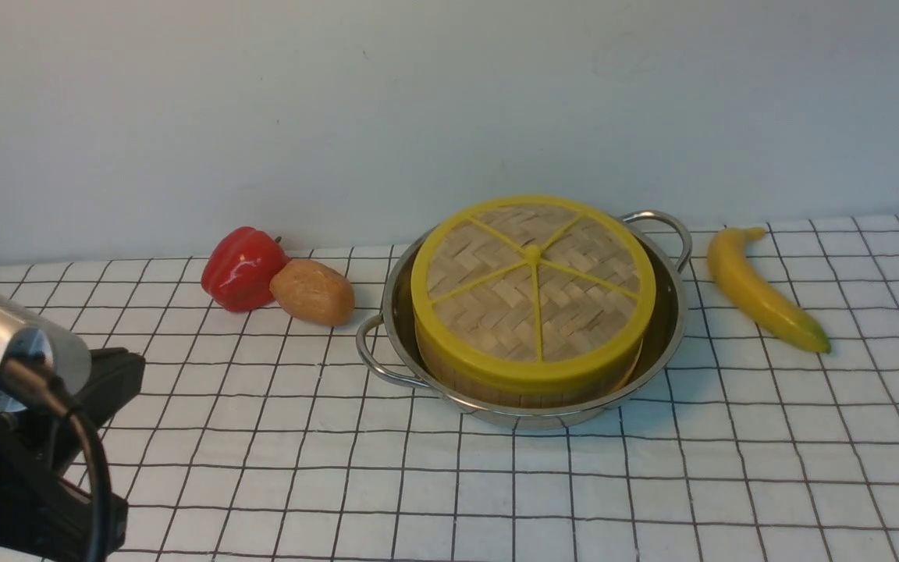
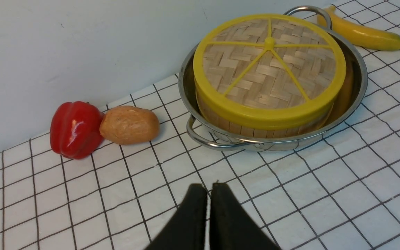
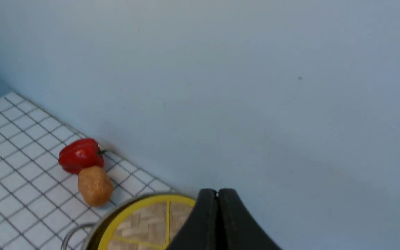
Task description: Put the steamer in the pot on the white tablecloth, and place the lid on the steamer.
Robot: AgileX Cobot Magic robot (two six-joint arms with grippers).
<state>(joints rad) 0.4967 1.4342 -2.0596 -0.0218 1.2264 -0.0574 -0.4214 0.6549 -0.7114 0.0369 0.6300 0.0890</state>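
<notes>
At the left, the left claw [image 2: 208,194] hangs high over the white tablecloth [image 1: 262,468], its fingers drawn together with only a thin slit between them and nothing held. Bare cloth stretches ahead of it and along the whole near side. By the far edge, where cloth meets wall, a red pepper [image 1: 243,268] touches a brown potato [image 1: 313,291], which lies just beside the pot [image 1: 389,312]. The pot lies ahead and right of the left claw, well apart, its two loop handles lined up from near-left to far-right. The steamer [image 1: 496,384] stands upright inside it, and the lid [image 1: 531,289] lies flat on top, knob up. A banana [image 1: 762,293] lies near the pot's right, pointing near-right. The right claw [image 3: 217,192] is pressed together and empty, seen over the lid's rim; its gap from the lid cannot be told.
</notes>
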